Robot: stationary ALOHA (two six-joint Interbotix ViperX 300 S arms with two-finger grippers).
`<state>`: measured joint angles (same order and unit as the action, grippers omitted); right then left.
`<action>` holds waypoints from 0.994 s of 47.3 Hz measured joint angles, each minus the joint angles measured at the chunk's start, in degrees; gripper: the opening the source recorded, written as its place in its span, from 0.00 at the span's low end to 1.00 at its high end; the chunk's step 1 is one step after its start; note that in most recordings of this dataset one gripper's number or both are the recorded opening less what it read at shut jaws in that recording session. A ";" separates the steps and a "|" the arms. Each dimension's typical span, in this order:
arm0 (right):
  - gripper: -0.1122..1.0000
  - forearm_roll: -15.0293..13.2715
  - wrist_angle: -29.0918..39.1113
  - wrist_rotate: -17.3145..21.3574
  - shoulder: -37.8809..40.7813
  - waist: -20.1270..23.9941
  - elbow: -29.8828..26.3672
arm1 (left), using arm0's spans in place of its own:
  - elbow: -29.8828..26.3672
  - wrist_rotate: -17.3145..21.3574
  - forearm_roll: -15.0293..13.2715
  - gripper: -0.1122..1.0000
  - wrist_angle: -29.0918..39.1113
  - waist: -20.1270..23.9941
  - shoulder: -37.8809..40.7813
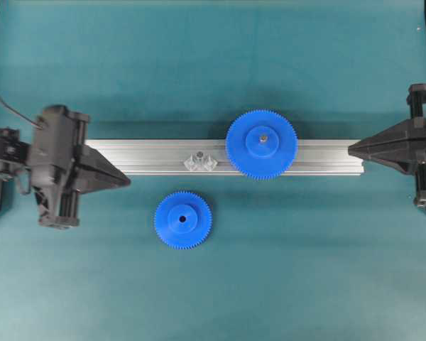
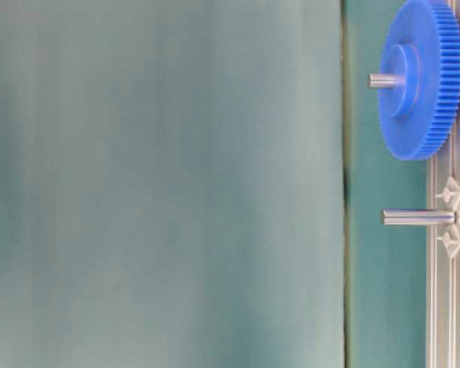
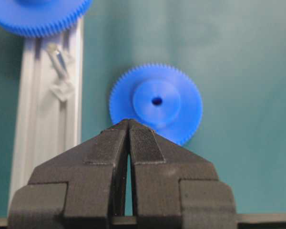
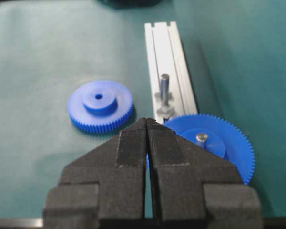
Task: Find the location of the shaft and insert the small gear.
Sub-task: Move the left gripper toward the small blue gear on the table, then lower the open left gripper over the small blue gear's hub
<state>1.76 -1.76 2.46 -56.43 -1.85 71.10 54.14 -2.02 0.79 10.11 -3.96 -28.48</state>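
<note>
Your left pincer (image 1: pixel 126 181) is slanting down towards the tabletop (image 1: pixel 213 57), clenched on nothing, its tip just short of the small gear (image 1: pixel 183 219) in the wrist view. Your right pincer (image 1: pixel 351 149) is sitting clenched and empty too, at the far end of the rail (image 1: pixel 326 153). The small gear is lying flat on the green cloth just beside the rail, with open room all round it. The shaft (image 1: pixel 197 156) is standing bare on the ribbed aluminium rail, on its clear base, near the big gear (image 1: pixel 261 144), whose toothed rim is overhanging the rail's edges.
</note>
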 measured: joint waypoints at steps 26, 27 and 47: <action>0.08 0.09 0.00 0.00 0.00 0.00 0.09 | -5.54 0.00 0.00 0.09 2.20 -0.18 8.88; 0.08 0.00 0.00 0.00 -0.09 0.00 0.09 | -5.71 0.00 0.00 0.09 2.55 -0.18 9.23; 0.08 0.09 0.26 0.00 -0.09 -0.09 0.09 | -10.02 0.00 0.00 0.09 6.24 -0.88 15.64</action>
<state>1.85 -1.49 2.46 -56.51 -1.93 71.19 44.12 -2.02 0.79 16.35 -4.83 -12.83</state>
